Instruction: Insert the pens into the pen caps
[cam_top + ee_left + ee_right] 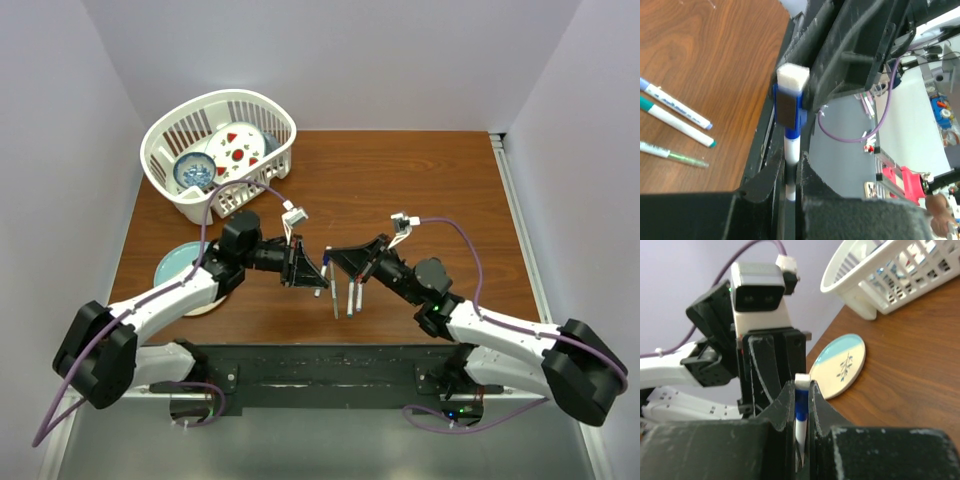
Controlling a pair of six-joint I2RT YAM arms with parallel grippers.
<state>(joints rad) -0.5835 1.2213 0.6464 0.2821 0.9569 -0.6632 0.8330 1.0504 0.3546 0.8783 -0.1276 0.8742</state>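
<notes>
A pen with a white barrel stands between both grippers. A blue pen cap with a white block on its end sits on the pen's top. My left gripper is shut on the barrel below the cap. My right gripper is shut on the blue cap, and its black fingers press against the cap's side. In the top view the two grippers meet tip to tip above the table's near middle. Three more pens lie side by side on the wood.
A white basket holding dishes stands at the back left and also shows in the right wrist view. A pale blue plate lies at the left, beside my left arm, and shows in the right wrist view.
</notes>
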